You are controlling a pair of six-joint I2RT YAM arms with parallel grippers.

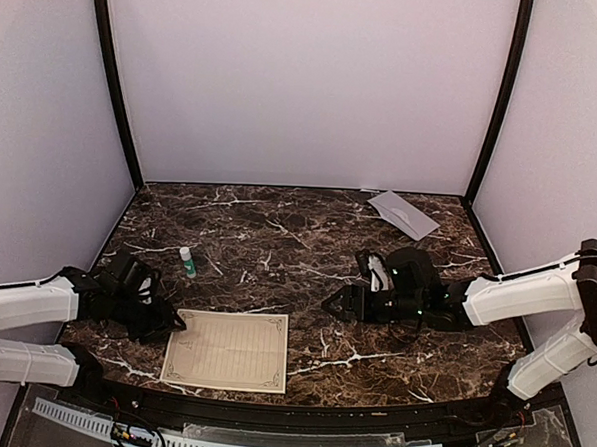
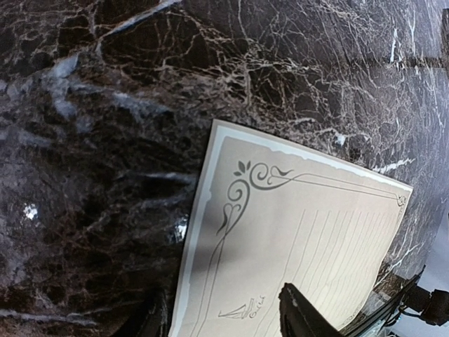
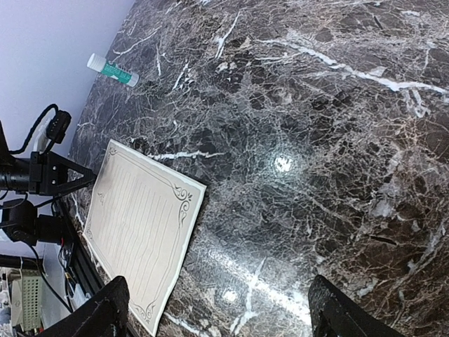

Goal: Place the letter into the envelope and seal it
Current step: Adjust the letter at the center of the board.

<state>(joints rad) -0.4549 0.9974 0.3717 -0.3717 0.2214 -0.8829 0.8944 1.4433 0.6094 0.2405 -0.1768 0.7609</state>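
Left pincer point(image 1: 176, 322): parted astride an edge of the flat cream bordered paper letter point(image 1: 227, 350).
Right pincer point(image 1: 334, 302): wide open, empty; light-grey paper envelope point(image 1: 403, 214) well beyond it.
Progress: I judge inserting, sealing both undone.

letter point(image 2: 302, 232) script illegible, no readable text

A cream letter point(image 1: 227, 350) with a thin dark ornamental border lies flat on the dark marble bench point(image 1: 277, 242), close to its near edge. The left end effector point(image 1: 173, 322) sits low at the letter's left edge, apparently touching it. The right end effector point(image 1: 336, 304) points toward the letter from the right, apart from it. A light-grey envelope point(image 1: 403, 214) lies in the far right corner. A small green-and-white glue stick point(image 1: 187, 262) sits left of centre.
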